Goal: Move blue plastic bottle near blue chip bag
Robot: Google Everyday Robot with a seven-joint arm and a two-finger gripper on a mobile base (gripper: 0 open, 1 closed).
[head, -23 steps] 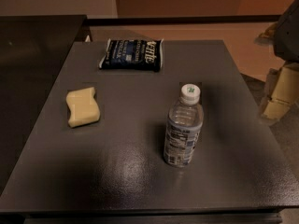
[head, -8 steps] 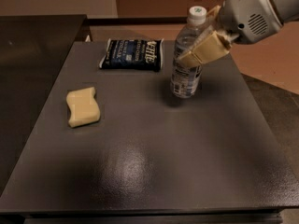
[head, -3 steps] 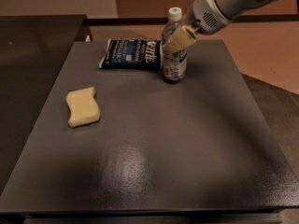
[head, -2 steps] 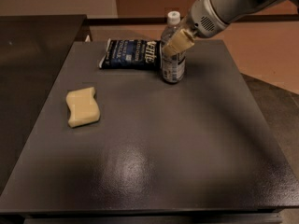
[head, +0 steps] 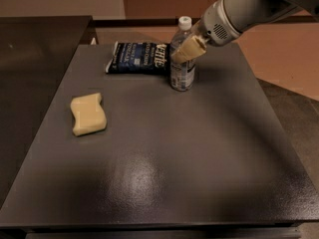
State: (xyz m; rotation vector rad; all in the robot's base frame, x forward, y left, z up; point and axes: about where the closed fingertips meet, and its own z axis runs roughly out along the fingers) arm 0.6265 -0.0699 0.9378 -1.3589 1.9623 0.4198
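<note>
The blue plastic bottle [head: 182, 75] stands upright on the dark grey table [head: 164, 158] at the back, its white cap up. It sits right against the right end of the blue chip bag [head: 139, 58], which lies flat with white lettering. My gripper [head: 184, 51] reaches in from the upper right. Its tan fingers [head: 190, 48] are opening around the bottle's upper body, just below the neck.
A pale yellow sponge [head: 88, 114] lies on the left part of the table. A dark counter [head: 35, 49] adjoins the table on the left. The table's right edge drops to a tan floor [head: 284, 59].
The bottle was carried from the table's middle right to the back, beside the chip bag. Over the last second it and the gripper have hardly moved.
</note>
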